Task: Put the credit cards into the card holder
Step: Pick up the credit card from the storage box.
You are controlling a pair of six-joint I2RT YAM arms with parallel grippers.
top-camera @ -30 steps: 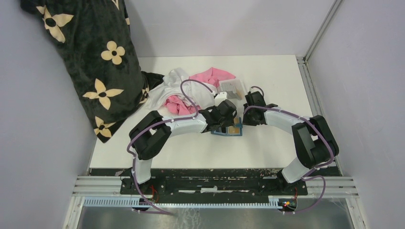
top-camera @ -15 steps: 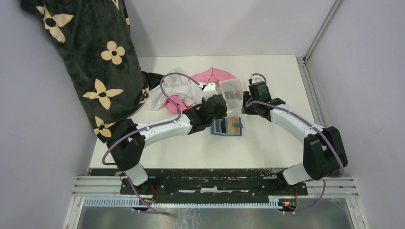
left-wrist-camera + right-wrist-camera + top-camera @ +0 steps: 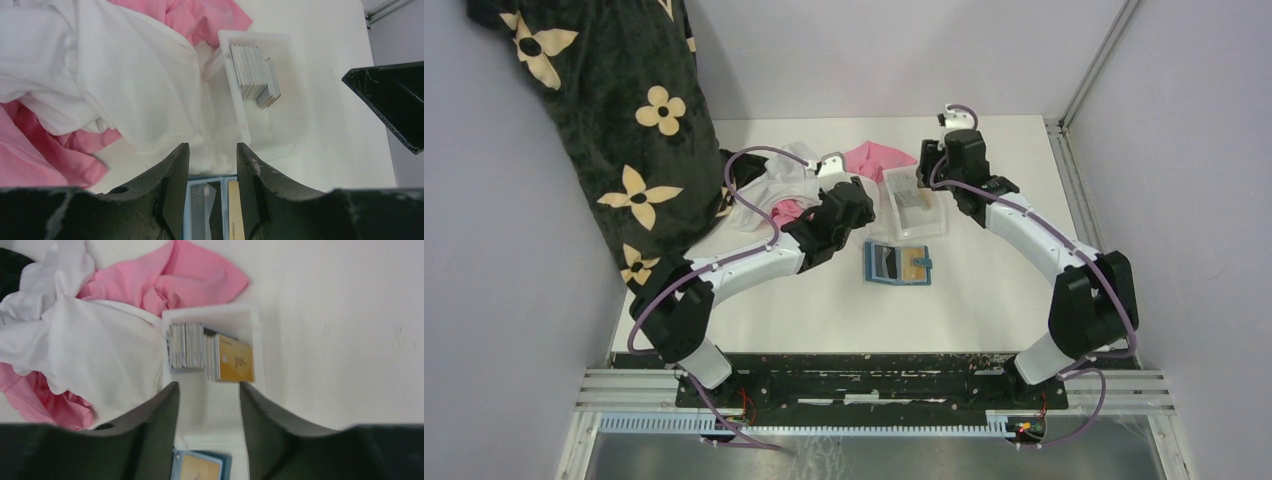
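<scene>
The teal-blue card holder [image 3: 897, 263] lies open on the table, a silver card in its left half and a gold one [image 3: 913, 267] in its right. More credit cards [image 3: 911, 192] stand stacked in the clear tray [image 3: 924, 228] just behind it. In the right wrist view the stack is grey cards [image 3: 186, 346] fronted by a gold-tan one [image 3: 235, 361]. My left gripper [image 3: 842, 222] hovers left of the tray, open and empty, and the holder [image 3: 224, 200] shows between its fingers. My right gripper [image 3: 932, 175] hangs open and empty over the tray's far end [image 3: 210, 405].
A heap of white cloth [image 3: 779, 175] and pink cloth [image 3: 874, 157] lies against the tray's left side. A black flower-patterned blanket [image 3: 614, 120] hangs at the far left. Grey walls close in the table at the back and sides.
Both grippers have lifted off the card holder. The left drew back to the left and away from me. The right swung to the far side, over the tray.
</scene>
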